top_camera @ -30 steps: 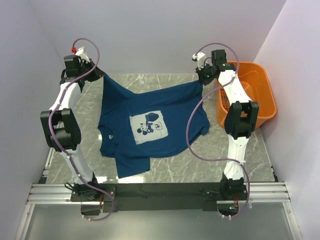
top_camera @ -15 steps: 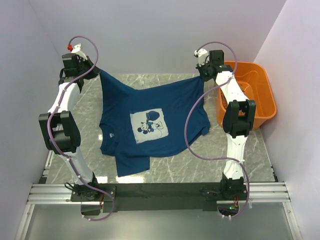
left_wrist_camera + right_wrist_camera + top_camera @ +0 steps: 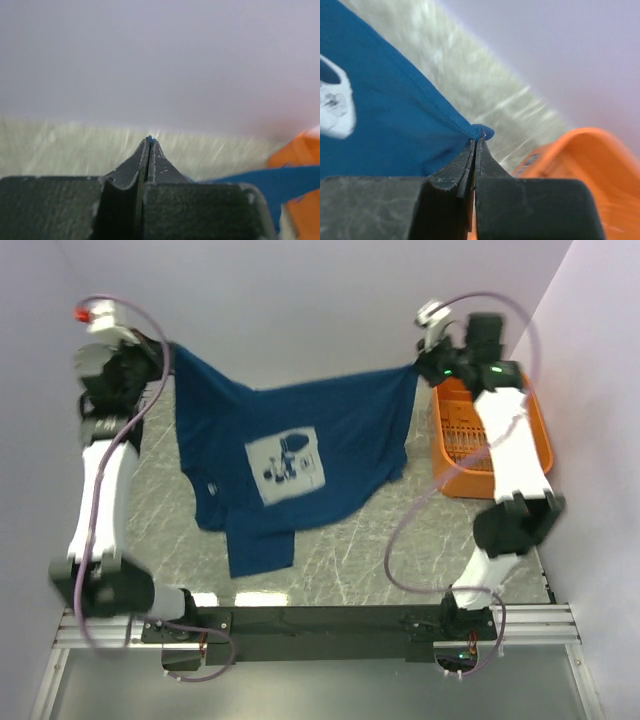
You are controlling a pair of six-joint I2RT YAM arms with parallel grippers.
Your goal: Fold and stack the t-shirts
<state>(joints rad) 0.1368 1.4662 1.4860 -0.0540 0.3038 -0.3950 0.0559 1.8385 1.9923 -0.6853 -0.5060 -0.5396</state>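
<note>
**From above.** Pinches one top corner of the dark teal-blue short-sleeved cotton t-shirt (image 3: 300, 430) with the left hand (image 3: 170, 348), squeezed tight on the cloth. Pinches the other top corner with the right hand (image 3: 424, 368), squeezed tight too. Holds the top edge up high, stretched from hand to hand and sagging a little in the middle. Lets the rest hang down toward the near side, with the low end down on the grey marble table (image 3: 350, 560). Shows the pale grey square print (image 3: 285, 455) with a dark figure on it, facing up. Reaches the left arm up tall by the left wall. Reaches the right arm far back, over the orange plastic basket (image 3: 455, 445) at the right side of the table.

**From the left wrist.** Shows the left hand (image 3: 149, 143) pressed flat shut, with only a tiny bit of blue cloth poking out at the tip. Shows a strip of the t-shirt (image 3: 260, 181) low on the right, next to a blurry piece of the basket (image 3: 300, 150).

**From the right wrist.** Shows the right hand (image 3: 476, 142) clamped on a small bunched corner of the t-shirt (image 3: 380, 125). Shows the cloth pulled smooth and spreading away to the left, with part of the print (image 3: 332, 107) at the left edge. Shows the basket (image 3: 575, 170) just below on the right.
</note>
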